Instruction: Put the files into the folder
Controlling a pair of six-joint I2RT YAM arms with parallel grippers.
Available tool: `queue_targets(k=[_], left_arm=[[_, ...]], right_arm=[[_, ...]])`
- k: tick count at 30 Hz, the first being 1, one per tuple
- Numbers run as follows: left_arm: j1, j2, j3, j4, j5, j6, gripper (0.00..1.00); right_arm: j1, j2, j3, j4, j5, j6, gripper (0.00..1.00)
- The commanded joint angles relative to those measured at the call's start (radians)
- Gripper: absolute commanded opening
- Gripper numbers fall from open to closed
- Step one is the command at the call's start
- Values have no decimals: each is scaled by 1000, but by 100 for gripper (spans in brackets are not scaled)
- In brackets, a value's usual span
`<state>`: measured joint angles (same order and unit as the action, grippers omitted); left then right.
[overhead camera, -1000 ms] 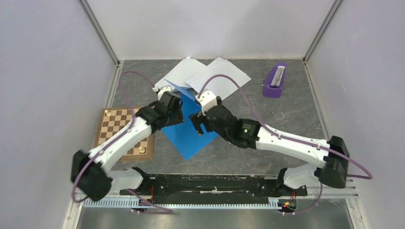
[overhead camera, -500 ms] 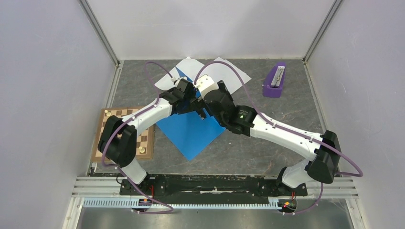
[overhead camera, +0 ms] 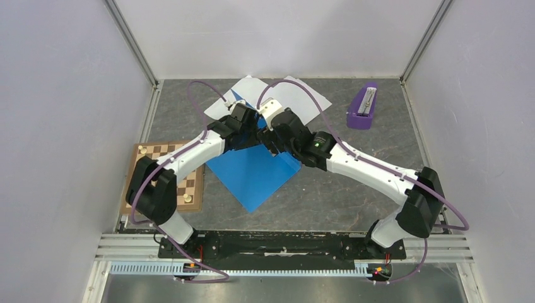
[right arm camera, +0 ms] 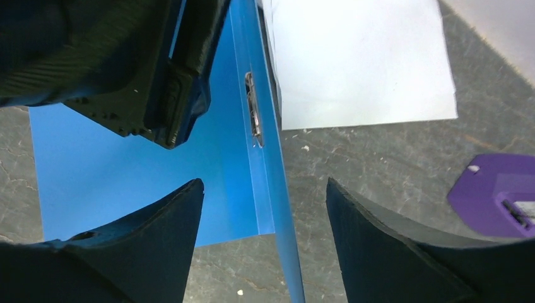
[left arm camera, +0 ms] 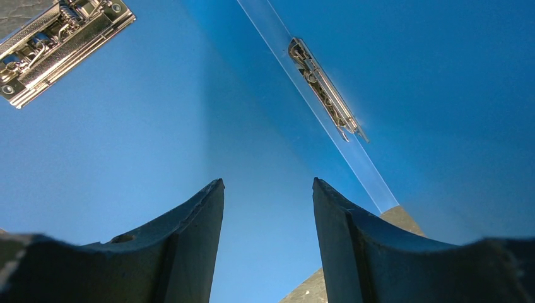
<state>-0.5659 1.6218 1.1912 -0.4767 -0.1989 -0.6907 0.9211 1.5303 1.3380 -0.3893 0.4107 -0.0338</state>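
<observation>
The table, a grey stone-patterned surface, carries everything under inspection. The folder, bright blue, lies at the centre, its far part hidden beneath both wrists; the right wrist view shows one cover raised on edge along the spine, with the metal clip exposed on the inside. The files, white sheets, lie fanned at the far side of the table, just behind the folder and not yet inside it. A brown chessboard sits to the left, partly under the left arm, and a purple stapler-like object stands well apart at the far right. The left gripper hangs over the folder's interior with its jaws standing apart and only blue plastic between them; no grip is evident. The right gripper straddles the raised cover edge with jaws wide and nothing clamped. Assessment: the folder appears to be in the course of being opened and no sheet is loaded. Risks: the upright cover is unsecured and may fall shut once a wrist shifts; the two wrists work very close together and could collide; thin sheets lying flat may slip or crease under a pinch, and overlapped sheets may separate unevenly.
</observation>
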Motion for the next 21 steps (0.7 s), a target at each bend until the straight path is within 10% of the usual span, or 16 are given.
queue_targets(k=[1,8,21], left_arm=[[2,-65,-4,3,1,19,60],[0,-155,-53,-3,37,27,60],[-151,-103,-71,65,117,-34,58]], right_arm=[[-34,-1,23,-34,-73,33,67],[-71,-66,6,-150,-179,169,4],[-74,-583,-552,-68,-394,625,0]])
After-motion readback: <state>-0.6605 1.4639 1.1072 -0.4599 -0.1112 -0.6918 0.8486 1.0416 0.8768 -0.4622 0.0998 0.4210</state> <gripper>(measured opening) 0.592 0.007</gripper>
